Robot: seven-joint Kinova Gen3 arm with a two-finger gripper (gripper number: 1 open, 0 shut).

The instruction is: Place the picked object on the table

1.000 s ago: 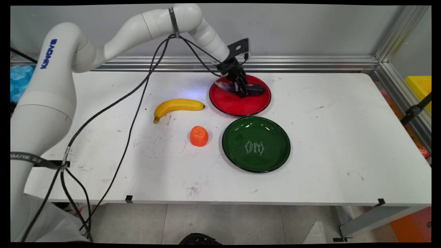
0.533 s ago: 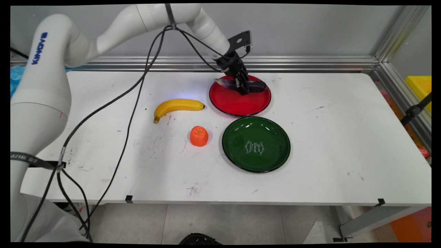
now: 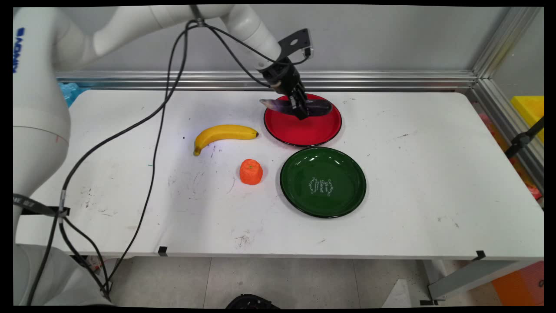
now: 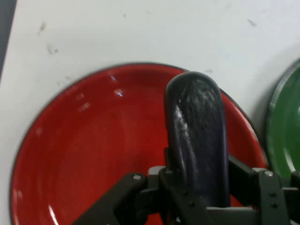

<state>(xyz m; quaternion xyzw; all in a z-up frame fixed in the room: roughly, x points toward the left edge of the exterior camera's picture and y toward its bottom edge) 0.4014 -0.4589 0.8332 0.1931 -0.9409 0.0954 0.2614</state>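
The tool (image 3: 301,109) grips a dark eggplant (image 3: 319,107) above the red plate's (image 3: 304,130) far rim; open bench (image 3: 434,174) lies rightward.

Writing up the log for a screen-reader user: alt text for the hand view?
A dark purple eggplant is clamped between the black gripper's fingers, held above a red plate with a dark rim. The plate sits on a white table, and the edge of a green plate shows at right.
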